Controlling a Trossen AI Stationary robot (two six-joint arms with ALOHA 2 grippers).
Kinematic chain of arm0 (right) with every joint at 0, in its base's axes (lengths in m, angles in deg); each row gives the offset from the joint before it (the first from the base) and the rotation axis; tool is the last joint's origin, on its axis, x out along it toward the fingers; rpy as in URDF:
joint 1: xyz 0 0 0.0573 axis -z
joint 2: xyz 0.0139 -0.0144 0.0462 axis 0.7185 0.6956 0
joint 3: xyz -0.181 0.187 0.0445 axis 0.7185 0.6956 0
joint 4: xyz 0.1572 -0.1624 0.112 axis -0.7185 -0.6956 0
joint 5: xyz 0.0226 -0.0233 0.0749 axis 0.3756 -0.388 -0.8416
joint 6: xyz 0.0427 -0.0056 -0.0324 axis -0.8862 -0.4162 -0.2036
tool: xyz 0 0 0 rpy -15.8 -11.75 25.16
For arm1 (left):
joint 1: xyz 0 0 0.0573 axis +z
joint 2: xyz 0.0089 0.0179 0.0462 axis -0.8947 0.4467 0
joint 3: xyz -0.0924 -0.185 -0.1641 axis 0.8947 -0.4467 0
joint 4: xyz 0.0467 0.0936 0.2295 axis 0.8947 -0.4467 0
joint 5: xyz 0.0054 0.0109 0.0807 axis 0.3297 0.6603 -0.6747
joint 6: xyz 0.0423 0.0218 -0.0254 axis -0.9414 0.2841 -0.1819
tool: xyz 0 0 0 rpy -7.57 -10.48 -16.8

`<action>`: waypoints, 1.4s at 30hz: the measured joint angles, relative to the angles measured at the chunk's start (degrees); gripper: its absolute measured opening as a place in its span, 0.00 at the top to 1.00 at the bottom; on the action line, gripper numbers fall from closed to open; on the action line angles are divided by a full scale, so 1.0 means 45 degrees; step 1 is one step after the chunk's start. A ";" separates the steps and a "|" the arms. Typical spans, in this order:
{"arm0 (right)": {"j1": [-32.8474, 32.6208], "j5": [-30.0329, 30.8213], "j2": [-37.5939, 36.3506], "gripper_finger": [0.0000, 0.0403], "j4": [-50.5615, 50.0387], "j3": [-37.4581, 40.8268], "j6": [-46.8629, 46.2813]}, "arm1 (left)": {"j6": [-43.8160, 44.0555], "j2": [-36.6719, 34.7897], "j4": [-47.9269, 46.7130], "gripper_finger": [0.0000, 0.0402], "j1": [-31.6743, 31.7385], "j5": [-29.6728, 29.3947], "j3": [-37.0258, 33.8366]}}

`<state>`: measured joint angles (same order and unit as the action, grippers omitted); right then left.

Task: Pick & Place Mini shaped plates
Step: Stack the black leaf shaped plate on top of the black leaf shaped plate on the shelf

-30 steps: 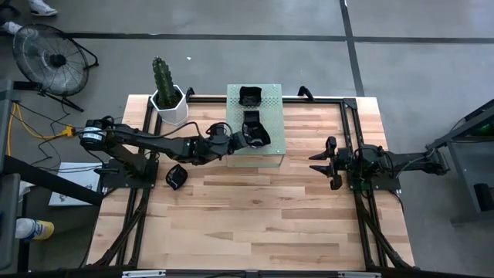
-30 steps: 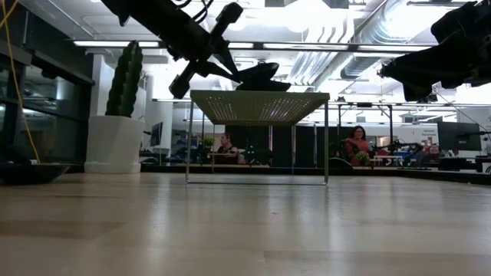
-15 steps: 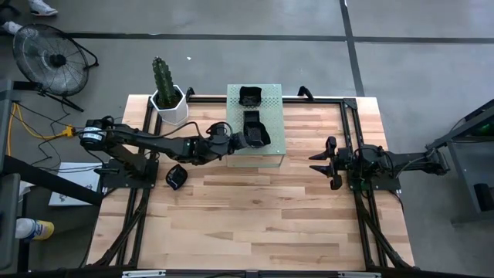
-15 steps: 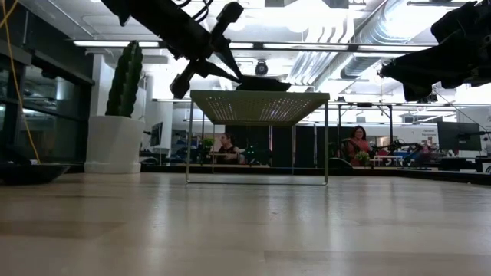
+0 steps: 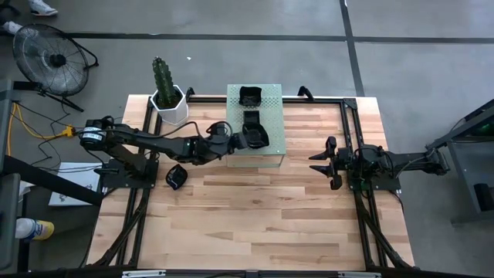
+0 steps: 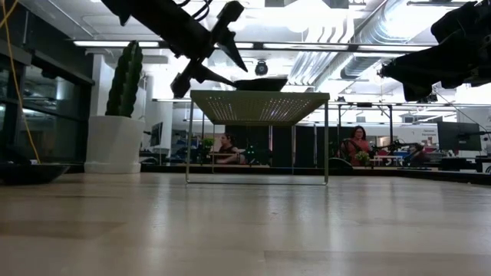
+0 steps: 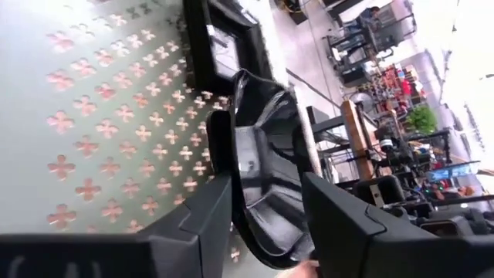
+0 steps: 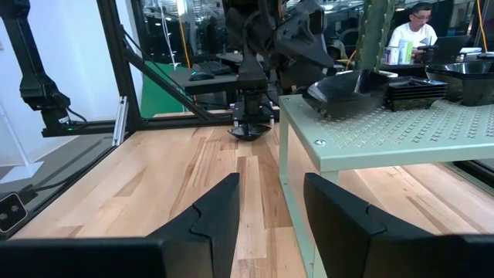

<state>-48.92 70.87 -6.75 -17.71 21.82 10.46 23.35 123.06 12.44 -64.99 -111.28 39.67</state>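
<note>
A glossy black wavy-edged mini plate (image 5: 257, 137) lies flat on top of the pale green perforated block (image 5: 270, 152), seen edge-on in the low view (image 6: 261, 83). My left gripper (image 5: 241, 140) reaches in from the table's left and is open, one finger on each side of the plate's rim (image 7: 266, 170). Farther back on the block sit a square plate (image 5: 252, 117) and another black dish (image 5: 249, 96). One more plate (image 5: 176, 177) lies on the wood under my left arm. My right gripper (image 5: 323, 162) waits open at the table's right. My left gripper stands open around the plate's left rim (image 7: 231, 147), coming almost level from the table's left. Whether a finger (image 7: 193, 224) still touches that rim I cannot tell. The plate rests on the block's top by its underside.
A cactus in a white hexagonal pot (image 5: 168, 104) stands at the far left corner, close to my left arm. The block stands on thin legs (image 6: 187, 138) with open space beneath. Bare wood fills the table's near half (image 5: 255, 224).
My left gripper has opened and let go of the plate while staying in place. The plate, held tilted just above the block a second ago, has sunk and now lies flat on the block's top.
</note>
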 joint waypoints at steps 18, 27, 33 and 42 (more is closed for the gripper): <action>0.0001 0.0001 0.0000 0.65 0.0003 0.0001 0.0000 | -0.1231 -0.0061 0.1280 0.61 0.0000 0.0246 0.0000; 0.0001 0.0001 0.0000 0.65 0.0003 0.0000 0.0000 | -0.1513 -0.0068 0.1282 0.61 -0.0355 0.0677 0.0000; -0.0003 0.0001 0.0000 0.65 0.0000 0.0004 0.0001 | -0.2527 -0.0219 0.1372 0.61 -0.0340 0.0388 0.0000; 0.0000 -0.0002 0.0000 0.65 0.0002 0.0003 0.0003 | -0.4971 -0.0219 0.1821 0.61 -0.0452 0.0112 -0.0005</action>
<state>-48.92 70.86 -6.75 -17.70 21.84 10.47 0.98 122.08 20.64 -67.02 -110.78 39.65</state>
